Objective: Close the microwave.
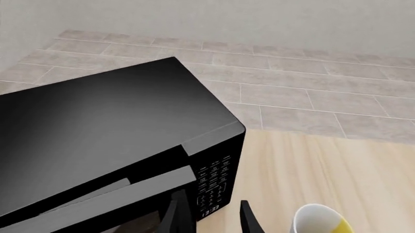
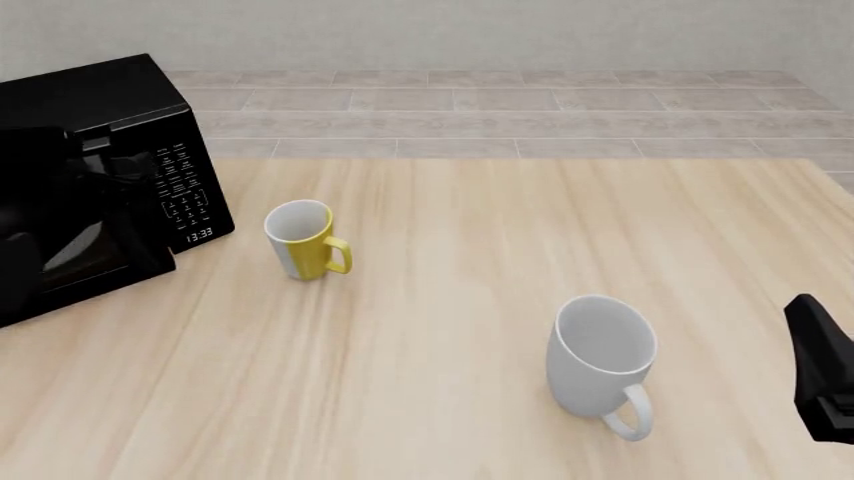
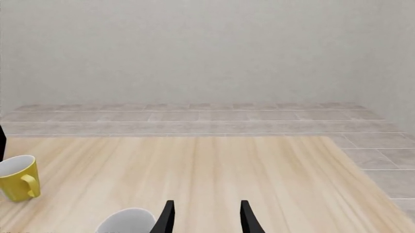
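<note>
The glossy black microwave [image 2: 127,110] stands at the table's far left; it fills the left part of the left wrist view [image 1: 110,121]. Its keypad panel [image 2: 183,190] faces right-front. The dark glass door [image 2: 94,250] stands slightly ajar, its free edge a little out from the keypad panel. My left gripper [image 1: 211,221] is open in front of the door's free edge, with one finger [image 1: 170,218] over the door and the other in front of the table. In the front view the left arm is a black shape against the microwave, hard to separate from it. My right gripper [image 3: 206,218] is open and empty, low at the table's right [image 2: 821,370].
A yellow and white mug [image 2: 304,240] stands just right of the microwave, near my left gripper [image 1: 321,221]. A white mug [image 2: 603,365] stands front right of centre, just ahead of my right gripper. A tiled floor lies beyond the table's far edge.
</note>
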